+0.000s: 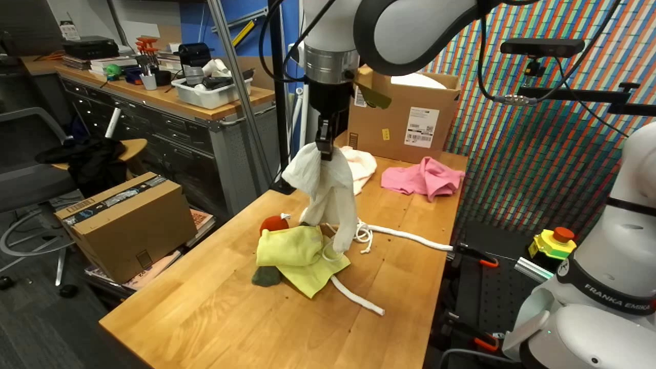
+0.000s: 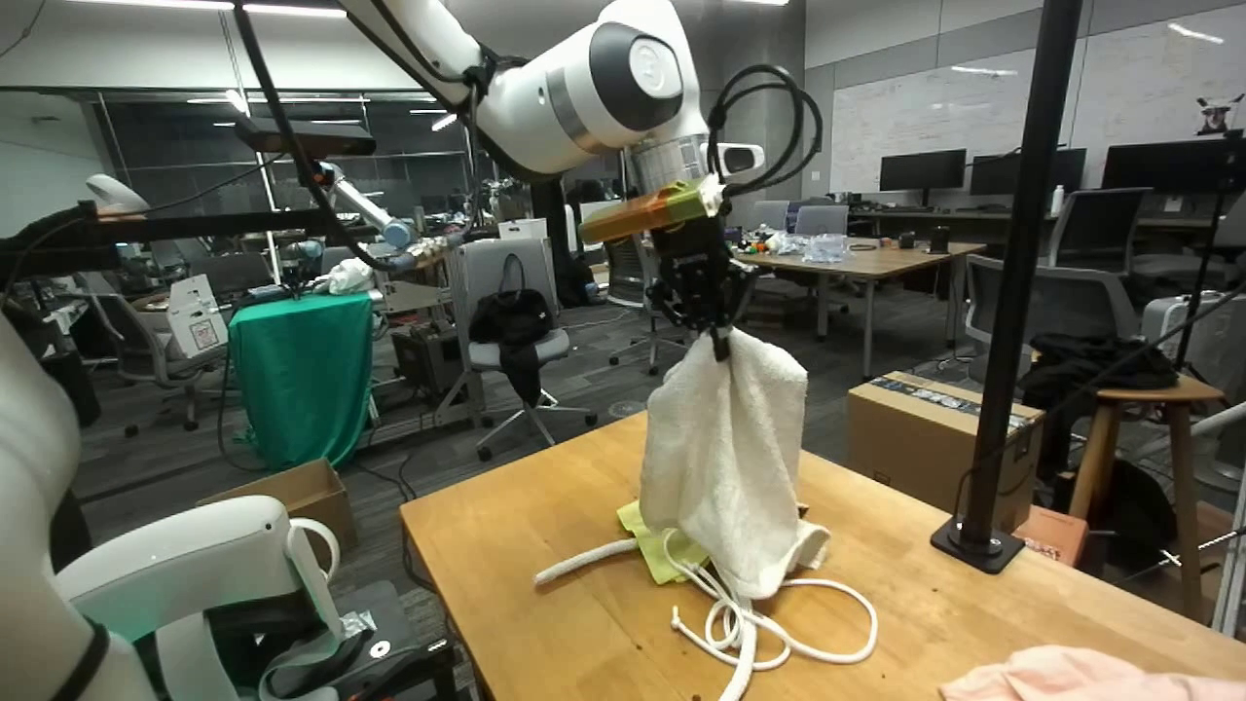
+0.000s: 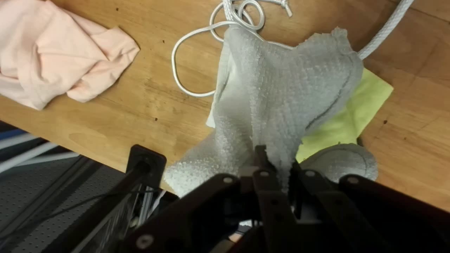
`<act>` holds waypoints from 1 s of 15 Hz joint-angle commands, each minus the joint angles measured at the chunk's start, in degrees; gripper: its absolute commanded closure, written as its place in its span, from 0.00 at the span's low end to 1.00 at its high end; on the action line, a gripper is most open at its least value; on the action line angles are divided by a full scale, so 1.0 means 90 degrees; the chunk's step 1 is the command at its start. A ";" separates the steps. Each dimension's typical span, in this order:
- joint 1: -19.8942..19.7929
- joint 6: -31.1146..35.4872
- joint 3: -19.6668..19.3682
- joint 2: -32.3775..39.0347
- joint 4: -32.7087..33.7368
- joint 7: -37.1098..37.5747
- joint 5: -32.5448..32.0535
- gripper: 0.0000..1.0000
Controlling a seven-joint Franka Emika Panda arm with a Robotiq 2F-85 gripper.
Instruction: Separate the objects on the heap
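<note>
In an exterior view the gripper (image 1: 325,151) pinches the white towel (image 1: 328,189) near its top, pressed together on the folds; the towel hangs nearly plumb beneath, its long axis upright; its lower end drops close over the edge of the yellow cloth (image 1: 292,248), with the red toy (image 1: 274,224) just behind that cloth; the white rope (image 1: 410,236) runs off along the table (image 1: 205,328) from a tangle near the towel's foot; the pink cloth (image 1: 423,178) lies well apart.

In an exterior view the white towel (image 2: 725,458) falls straight down from the gripper (image 2: 720,346); the yellow cloth (image 2: 654,550) shows beyond it, and loops of the white rope (image 2: 749,647) lie about its hem; whether hem and rope touch I cannot tell.

In the wrist view the gripper (image 3: 277,163) shows at the bottom, the white towel (image 3: 274,91) stretching from its tips towards the loops of the white rope (image 3: 385,30); the yellow cloth (image 3: 346,119) peeps out on the right; the pale pink cloth (image 3: 63,56) sits well apart, upper left; the coming move, I judge, turns on that downward hang: the rest of the heap lies below the gripper, so a straight lift, then a sideways carry, would suit; taken sideways too low, the hem could drag the rope along.
</note>
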 commanded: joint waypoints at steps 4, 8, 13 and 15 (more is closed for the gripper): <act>0.0697 -0.0867 0.0430 0.0792 0.1162 0.0499 -0.0456 0.95; 0.0970 -0.0762 0.0507 0.1214 0.1677 0.0484 -0.0246 0.95; 0.1266 -0.0752 0.0580 0.1732 0.2429 0.0737 0.0119 0.95; 0.1421 -0.0704 0.0603 0.1915 0.2686 0.0938 0.0154 0.95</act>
